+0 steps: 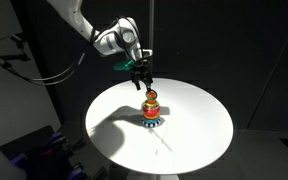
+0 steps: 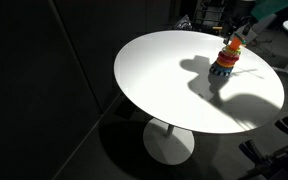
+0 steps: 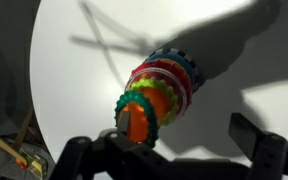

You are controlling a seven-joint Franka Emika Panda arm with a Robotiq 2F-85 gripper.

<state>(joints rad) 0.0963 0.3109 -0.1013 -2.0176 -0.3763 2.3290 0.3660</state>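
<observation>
A stack of coloured toothed rings on a peg (image 1: 151, 108) stands upright near the middle of a round white table (image 1: 199, 135). It also shows in the second exterior view (image 2: 225, 62) and in the wrist view (image 3: 162, 92), with a green ring and an orange tip on top. My gripper (image 1: 143, 84) hangs just above the stack's top, pointing down. In the wrist view the gripper (image 3: 166, 142) has its fingers wide apart and holds nothing. The stack's top lies close to one finger.
The table (image 2: 164, 75) stands on a single white pedestal (image 2: 170, 142) with dark surroundings on all sides. Its edge shows in the wrist view (image 3: 34, 90). Cables and equipment (image 1: 34, 150) sit on the floor beside the table.
</observation>
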